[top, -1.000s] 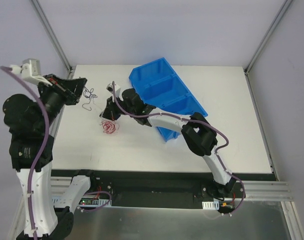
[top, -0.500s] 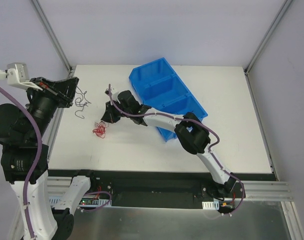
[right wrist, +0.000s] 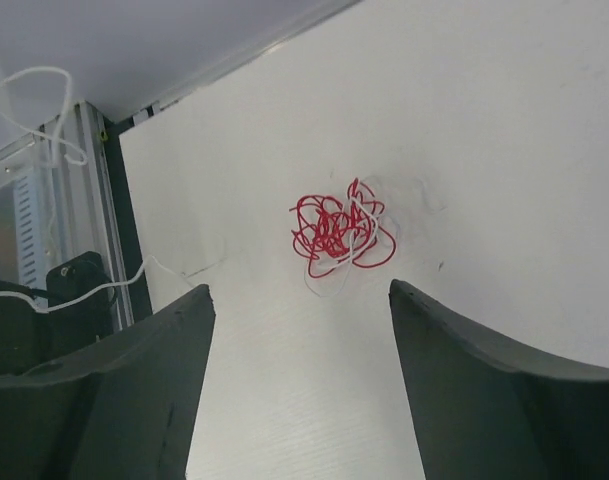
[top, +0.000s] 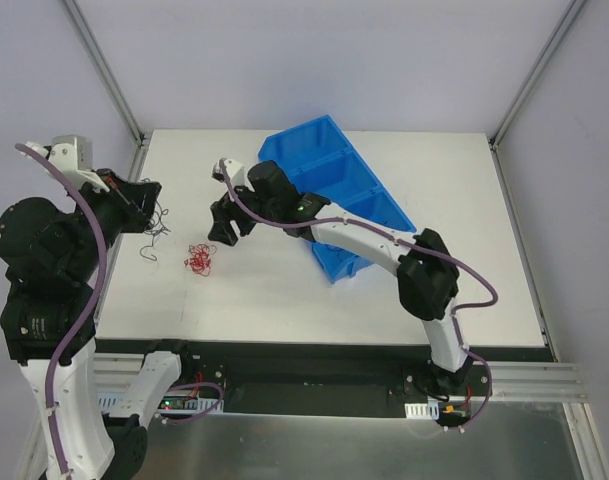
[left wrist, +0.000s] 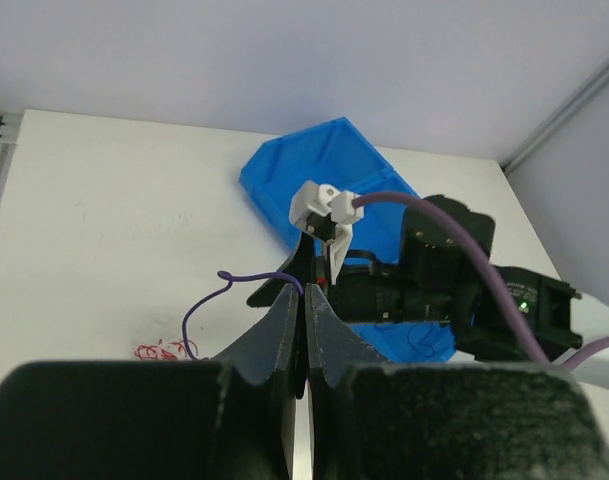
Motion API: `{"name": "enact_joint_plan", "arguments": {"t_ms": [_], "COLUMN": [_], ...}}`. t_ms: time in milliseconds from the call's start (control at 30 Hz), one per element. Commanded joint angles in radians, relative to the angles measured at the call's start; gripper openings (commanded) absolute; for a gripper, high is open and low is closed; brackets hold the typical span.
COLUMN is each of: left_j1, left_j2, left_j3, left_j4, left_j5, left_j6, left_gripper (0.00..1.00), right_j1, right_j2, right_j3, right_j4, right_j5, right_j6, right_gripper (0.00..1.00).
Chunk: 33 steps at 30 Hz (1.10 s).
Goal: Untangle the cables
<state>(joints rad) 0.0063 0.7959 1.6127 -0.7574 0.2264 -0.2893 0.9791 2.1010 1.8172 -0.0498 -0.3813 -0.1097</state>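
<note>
Two likely featherlight, springy bits: red & white wire tangle [right wrist: 336, 235] under right gripper's [right wrist: 299, 292] spread fingers wants outer-loop pinch; left gripper [left wrist: 305, 297] clamps dark wire [left wrist: 254, 276].

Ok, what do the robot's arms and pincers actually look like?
The left arm and right arm have bulky black joints and white links, each carrying a purple hose. The left pincer and right pincer have dark, flat fingers.

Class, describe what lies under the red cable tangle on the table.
A thin white cable pokes out beneath the red cable tangle, resting on the white table. How it runs under the red loops is hidden.
</note>
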Motion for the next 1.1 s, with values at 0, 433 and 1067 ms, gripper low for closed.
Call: {"name": "enact_joint_plan", "arguments": {"t_ms": [0,433,1067], "left_j1": [-0.003,-0.003,-0.003], "left_j2": [0.090,0.177,0.063], "left_j3": [0.030,-0.284,-0.369], "left_j4": [-0.031,0.258,0.420], "left_j5": [0.164,0.402,0.481], "left_j6": [0.078,-0.005,-0.155], "left_gripper": [0.00,0.00,0.00], "right_j1": [0.006,0.079,0.125], "right_j2": [-0.131,-0.234,-0.377], "right_j3": [-0.050,-0.335,-0.581], "right_j4": [0.004,0.420,0.676], "right_j5": [-0.002,0.192,0.519], "right_j6": [-0.113,0.065,-0.114], "right_gripper": [0.76,0.92,0.94]}}
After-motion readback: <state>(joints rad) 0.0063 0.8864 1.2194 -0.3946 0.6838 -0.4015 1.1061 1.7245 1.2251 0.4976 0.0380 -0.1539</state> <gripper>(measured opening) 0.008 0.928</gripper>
